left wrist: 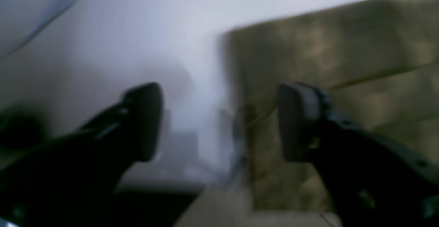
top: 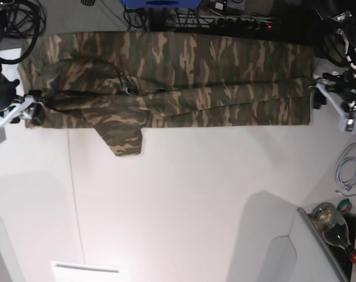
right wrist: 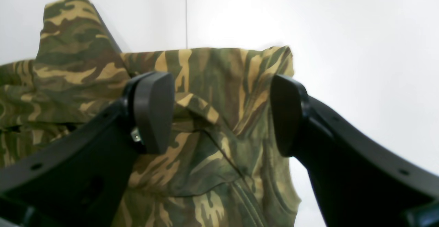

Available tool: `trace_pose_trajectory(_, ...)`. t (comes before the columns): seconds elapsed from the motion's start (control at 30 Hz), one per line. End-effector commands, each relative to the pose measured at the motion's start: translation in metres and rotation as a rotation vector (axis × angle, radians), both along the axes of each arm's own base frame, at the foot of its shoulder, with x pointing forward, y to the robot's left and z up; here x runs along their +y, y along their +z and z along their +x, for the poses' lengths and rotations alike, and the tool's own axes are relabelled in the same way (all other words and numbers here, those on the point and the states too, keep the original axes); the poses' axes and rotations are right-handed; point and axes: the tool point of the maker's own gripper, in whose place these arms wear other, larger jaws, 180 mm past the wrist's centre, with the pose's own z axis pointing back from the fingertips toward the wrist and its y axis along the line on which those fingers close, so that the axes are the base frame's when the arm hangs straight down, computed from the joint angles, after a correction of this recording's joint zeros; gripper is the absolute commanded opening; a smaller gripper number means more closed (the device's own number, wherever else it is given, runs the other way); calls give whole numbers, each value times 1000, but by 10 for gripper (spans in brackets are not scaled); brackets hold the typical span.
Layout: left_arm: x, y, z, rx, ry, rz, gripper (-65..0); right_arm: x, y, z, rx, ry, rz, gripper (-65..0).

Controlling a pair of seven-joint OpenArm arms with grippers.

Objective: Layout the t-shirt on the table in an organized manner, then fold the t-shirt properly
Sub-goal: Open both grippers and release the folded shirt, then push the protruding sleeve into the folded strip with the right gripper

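Observation:
The camouflage t-shirt (top: 184, 76) lies as a long folded band across the far part of the white table (top: 184, 194), with one sleeve (top: 126, 140) sticking out toward the near side. My right gripper (top: 32, 113) is at the shirt's left end. In the right wrist view it (right wrist: 219, 114) stands open over the rumpled t-shirt (right wrist: 212, 83), with nothing pinched. My left gripper (top: 316, 97) is at the shirt's right end. The blurred left wrist view shows it (left wrist: 219, 122) open, with one finger over the t-shirt (left wrist: 343, 55) edge and the other over the bare table (left wrist: 137, 31).
A thin dark seam (top: 73, 194) runs down the table on the left. A coiled white cable (top: 348, 170), a bottle (top: 333, 226) and a grey bin (top: 295, 252) sit at the right edge. Cables and equipment (top: 225, 20) line the far side behind the shirt.

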Motion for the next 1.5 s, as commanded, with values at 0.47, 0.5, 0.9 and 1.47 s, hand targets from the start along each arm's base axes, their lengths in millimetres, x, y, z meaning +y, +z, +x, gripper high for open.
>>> trace_pose_trajectory(0.47,-20,-15,-1,-18,18,-82,-650,141,-43,118,78,317,144,-231)
trace_pose_trajectory(0.5,-19,-15,-1,-18,19,-80,-650,145,-47,118,89,322,146,-231)
trace_pose_trajectory(0.9,-15,-16,-6,-3,16,-69,-650,158,-59,114,89,327,166,-449)
trace_pose_trajectory(1.47,-1,-20,-6,-30,13,-70,-650,208,8,44,-13,483,179,-645)
